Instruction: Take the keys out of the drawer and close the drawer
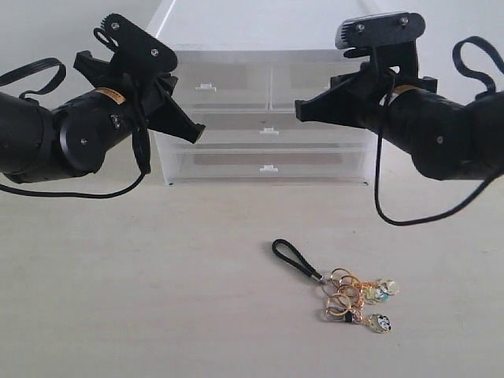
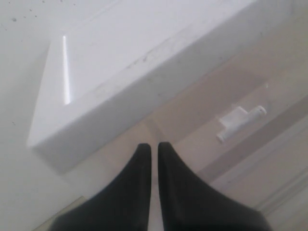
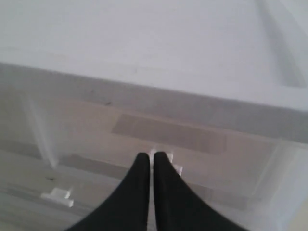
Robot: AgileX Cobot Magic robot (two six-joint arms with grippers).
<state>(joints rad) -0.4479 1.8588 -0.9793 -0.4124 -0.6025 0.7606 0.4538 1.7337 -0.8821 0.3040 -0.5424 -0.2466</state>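
The right pincer [image 3: 152, 155] has its two black fingers pressed together, holding nothing. Its tips are right at the small white tab handle [image 3: 167, 159] of the drawer [image 3: 168, 132], though whether they touch it cannot be told. The clear drawer front looks pushed in, level with its left-hand twin [image 1: 224, 79].

In the exterior view this arm reaches in from 3 o'clock, raised well above the desk [image 1: 157, 299]. The left pincer [image 2: 154, 146] is also pressed together and empty. It hangs off the white cabinet [image 1: 268, 31] near its left front corner, with the arm coming in from 9 o'clock. Between the two arms, the lower wide drawers are in plain sight.

The keys [image 1: 354, 298] are out of the drawer. They lie flat on the desk at about 5 o'clock from the cabinet, well apart from its front edge and below the right arm. Their black cord loop [image 1: 293, 257] stretches toward 10 o'clock, and the gold rings and charms bunch at the other end. Bare pale desk surrounds them on every side, widest toward 9 o'clock.
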